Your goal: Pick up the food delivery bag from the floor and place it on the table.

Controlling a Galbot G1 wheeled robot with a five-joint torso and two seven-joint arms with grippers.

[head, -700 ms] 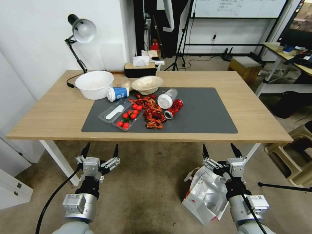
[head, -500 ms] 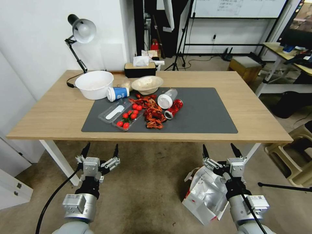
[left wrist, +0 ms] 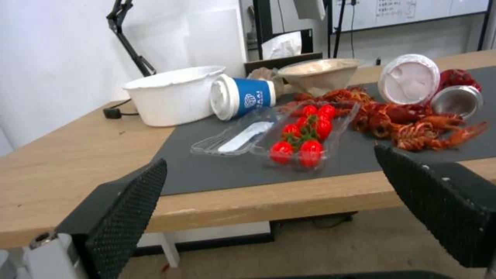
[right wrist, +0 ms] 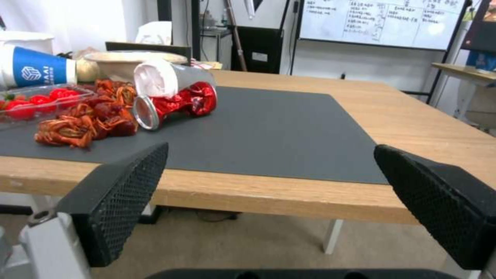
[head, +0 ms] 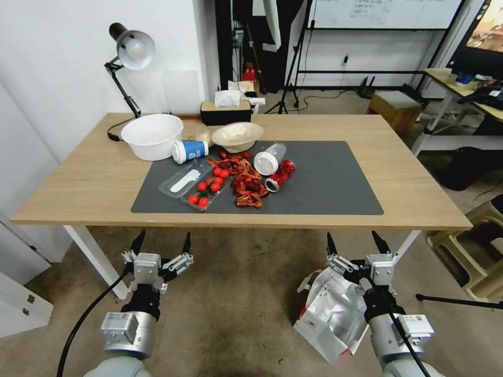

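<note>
nothing of the scene has moved since the earlier frames: both arms, the bag and the bench contents lie as before, and only the screen at the far right edge shows a different picture. the left pincer (head: pixel 161 243) hangs in front of the near edge of the bench (head: pixel 94 183), above the floor (head: pixel 236 314), its two black fingers spread apart and holding nothing; from its wrist camera the left pincer (left wrist: pixel 269 186) frames the tray of cherry tomatoes (left wrist: pixel 305 135) and the blue cup (left wrist: pixel 243 97) lying on its side. the right pincer (head: pixel 354 243) is likewise spread wide and empty, level with the left one; from its wrist the right pincer (right wrist: pixel 269 178) looks across the dark grey mat (right wrist: pixel 269 124) toward the red can (right wrist: pixel 181 102). the food delivery bag (head: pixel 327 314) rests on the floor below and just beside the right arm, mouth upward, silver foil lining exposed, a red side panel visible at its lower left; whether the arm touches it cannot be told. the mat carries crayfish (head: pixel 246 183) beside the can, with the white bowl (head: pixel 152 135) off its left corner; its right half is bare. by these pictures the task stands at its start: no grasp is made, and the reach down, the grip, the lift and the placing on the bench all remain.
</note>
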